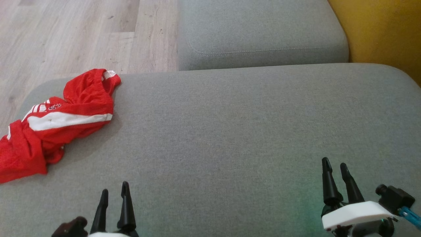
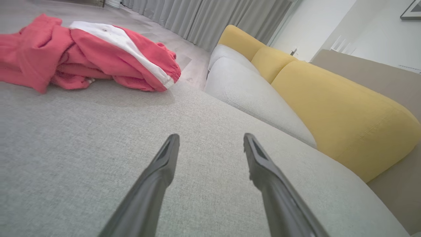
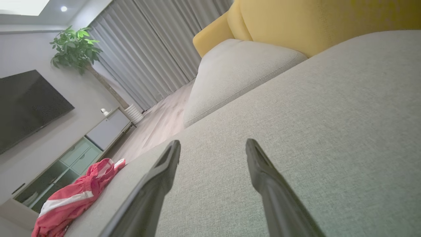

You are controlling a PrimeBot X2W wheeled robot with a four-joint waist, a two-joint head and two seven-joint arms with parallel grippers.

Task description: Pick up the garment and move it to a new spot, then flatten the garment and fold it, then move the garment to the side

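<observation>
The garment [image 1: 62,121], a crumpled red mesh sports jersey with a white band and striped trim, lies bunched in a loose heap ahead of and to the left of the left gripper [image 1: 114,187], apart from its fingertips, and well away to the left of the right gripper [image 1: 334,162]. Both grippers hover low over the wide grey woven-fabric sofa seat cushion [image 1: 230,125] with their two long dark fingers spread and nothing between them. The jersey looks light, thin and limp. It will probably sag and trail when lifted, and its slick mesh could slide out of a shallow pinch, so a deep bite on a raised fold seems wise. The ridge of red cloth nearest the left gripper, beside the white band, stands up enough to take. Which layer is which in the heap cannot be told, so one pinch may lift only part of it. The heap sits at the cushion's rounded far-left edge, with pale wooden plank floor [image 1: 82,29] beyond, and a tug away from the grippers could drop it off the seat. Between the two grippers and ahead of the right one lies broad bare cushion, good room for spreading. Farther ahead are the seam to a second grey cushion [image 1: 263,29] and, off to the right, the mustard-yellow padded backrest [image 1: 378,29].
</observation>
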